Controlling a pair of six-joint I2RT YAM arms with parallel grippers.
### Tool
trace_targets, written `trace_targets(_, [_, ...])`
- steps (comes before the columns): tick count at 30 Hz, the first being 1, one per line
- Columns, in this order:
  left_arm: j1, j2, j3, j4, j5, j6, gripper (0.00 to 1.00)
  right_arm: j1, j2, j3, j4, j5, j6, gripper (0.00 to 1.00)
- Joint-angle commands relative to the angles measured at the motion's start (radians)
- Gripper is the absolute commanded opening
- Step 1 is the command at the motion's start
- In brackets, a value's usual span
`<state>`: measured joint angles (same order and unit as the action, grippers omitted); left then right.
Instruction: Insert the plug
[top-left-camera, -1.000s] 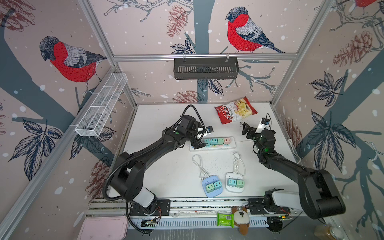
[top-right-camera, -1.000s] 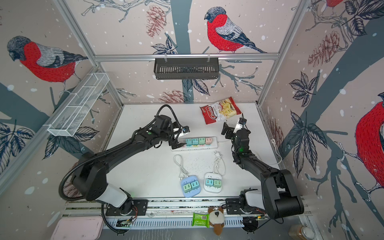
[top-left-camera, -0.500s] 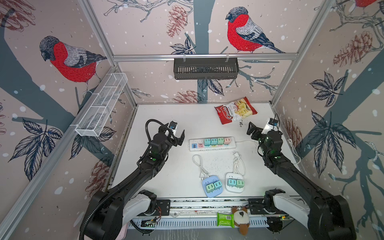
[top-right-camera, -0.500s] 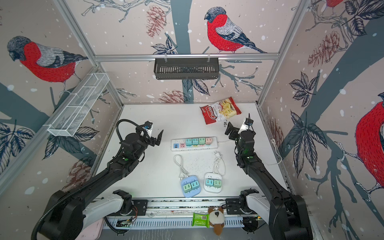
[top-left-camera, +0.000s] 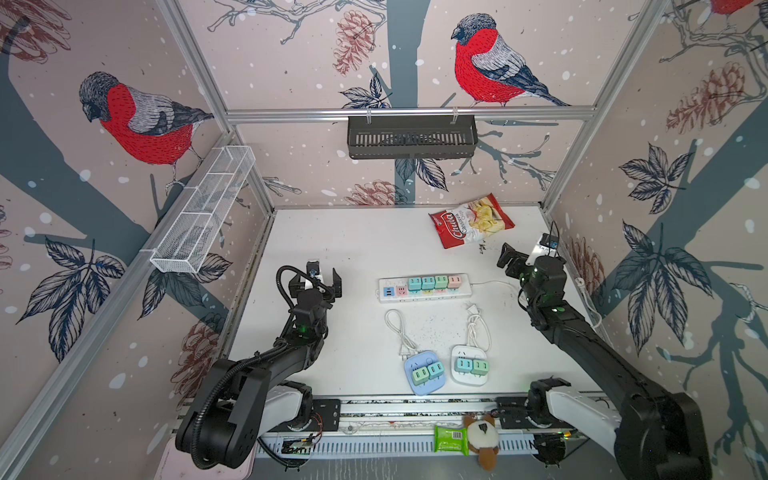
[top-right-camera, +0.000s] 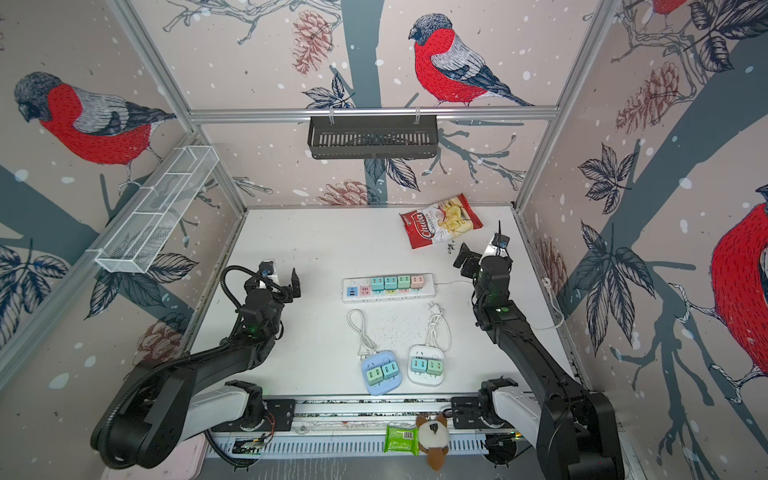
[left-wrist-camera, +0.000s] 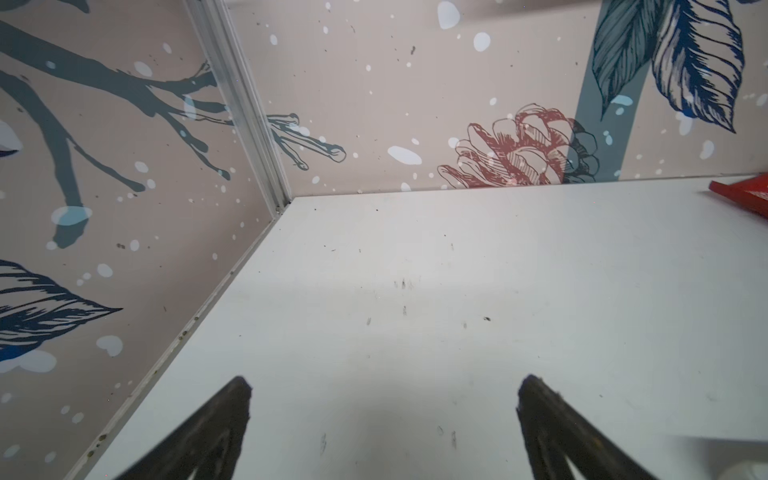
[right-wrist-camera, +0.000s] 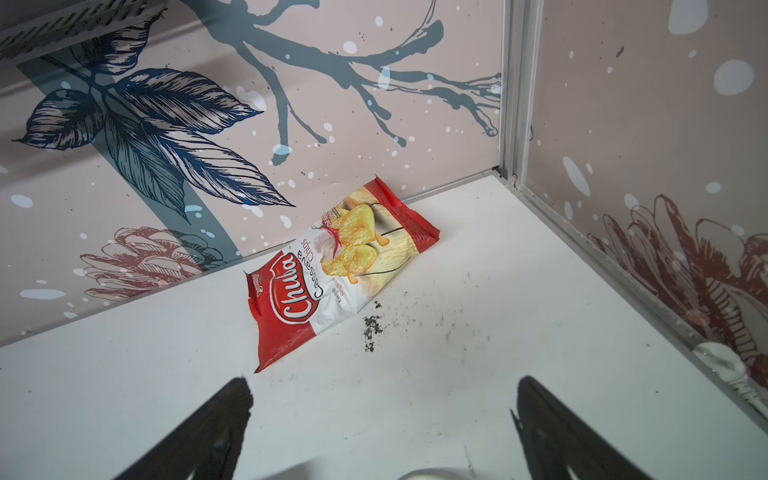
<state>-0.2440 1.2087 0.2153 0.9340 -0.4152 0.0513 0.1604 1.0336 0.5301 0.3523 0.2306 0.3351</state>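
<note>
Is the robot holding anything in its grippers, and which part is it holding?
Nothing is held. The left gripper and the right gripper are both open and empty.

The walls (top-left-camera: 291, 62) are printed pale pink with red-breasted grey birds, slate-blue branches, navy leaves, rust pinecones and white flecks. The table (top-left-camera: 353, 249) is white, marked with dark specks. A white power strip (top-left-camera: 424, 293) is filled with teal, green and pink plugs (top-left-camera: 427, 283). 2 mint and teal blocks are carried by the pale blue adapter (top-left-camera: 426, 389) and 2 by the white adapter (top-left-camera: 469, 379). The chips bag (top-left-camera: 471, 220) is coloured red, white and yellow.
</note>
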Motion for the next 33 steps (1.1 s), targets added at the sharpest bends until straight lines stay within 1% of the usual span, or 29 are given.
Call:
trace_targets(1, [0.007,0.061,-0.007,0.126,-0.079,-0.027,0.99,-0.002,-0.022,-0.060,0.111,0.041,-0.130,1.00])
trace_targets(2, [0.009,0.101,-0.011,0.157,-0.089,-0.031,1.00,-0.002,-0.028,-0.090,0.154,0.056,-0.159,1.00])
trace_targets(3, [0.008,0.136,-0.006,0.199,-0.111,-0.011,0.99,-0.004,-0.030,-0.110,0.184,0.072,-0.172,1.00])
trace_targets(4, [0.003,0.157,0.010,0.198,-0.123,-0.001,0.99,-0.007,-0.024,-0.128,0.212,0.085,-0.184,1.00])
trace_targets(6, [0.009,0.164,0.033,0.156,-0.114,-0.007,0.99,-0.015,0.006,-0.141,0.246,0.087,-0.212,0.99])
trace_targets(9, [0.031,0.252,-0.014,0.349,-0.129,-0.004,0.99,-0.030,0.091,-0.132,0.285,0.101,-0.210,1.00])
trace_targets(10, [0.040,0.277,-0.018,0.396,-0.118,0.004,0.99,-0.037,0.128,-0.127,0.298,0.100,-0.210,1.00])
trace_targets(11, [0.050,0.276,-0.005,0.368,-0.099,-0.004,0.98,-0.039,0.159,-0.119,0.300,0.104,-0.217,0.99])
trace_targets(13, [0.081,0.245,0.023,0.254,-0.050,-0.044,0.98,-0.041,0.204,-0.109,0.322,0.117,-0.241,1.00])
trace_targets(15, [0.118,0.258,0.005,0.277,-0.002,-0.080,0.98,-0.042,0.243,-0.136,0.404,0.131,-0.264,0.99])
trace_targets(16, [0.130,0.289,-0.005,0.319,-0.001,-0.093,0.98,-0.043,0.264,-0.160,0.474,0.132,-0.269,1.00])
trace_targets(17, [0.129,0.322,-0.004,0.368,-0.002,-0.078,0.97,-0.046,0.290,-0.184,0.548,0.115,-0.284,0.99])
trace_targets(19, [0.129,0.331,0.010,0.355,0.006,-0.065,0.98,-0.041,0.347,-0.182,0.596,0.117,-0.312,0.99])
trace_targets(20, [0.128,0.313,0.021,0.311,0.002,-0.074,0.98,-0.043,0.364,-0.157,0.550,0.118,-0.301,1.00])
trace_targets(21, [0.129,0.294,0.036,0.246,0.000,-0.096,0.99,-0.051,0.376,-0.149,0.541,0.101,-0.294,1.00])
trace_targets(23, [0.128,0.297,0.026,0.276,-0.009,-0.094,0.99,-0.069,0.399,-0.174,0.596,0.052,-0.294,1.00])
trace_targets(26, [0.127,0.296,0.032,0.260,-0.010,-0.098,0.99,-0.100,0.467,-0.167,0.633,-0.034,-0.294,1.00])
trace_targets(28, [0.130,0.296,0.038,0.251,-0.005,-0.100,0.99,-0.114,0.468,-0.145,0.584,-0.059,-0.282,1.00])
trace_targets(29, [0.131,0.296,0.038,0.248,-0.004,-0.100,0.99,-0.123,0.469,-0.154,0.604,-0.079,-0.280,1.00])
trace_targets(31, [0.132,0.296,0.038,0.249,-0.004,-0.100,0.99,-0.128,0.470,-0.149,0.592,-0.089,-0.277,1.00])
trace_targets(33, [0.132,0.296,0.037,0.249,-0.004,-0.100,0.99,-0.132,0.462,-0.174,0.626,-0.100,-0.275,1.00])
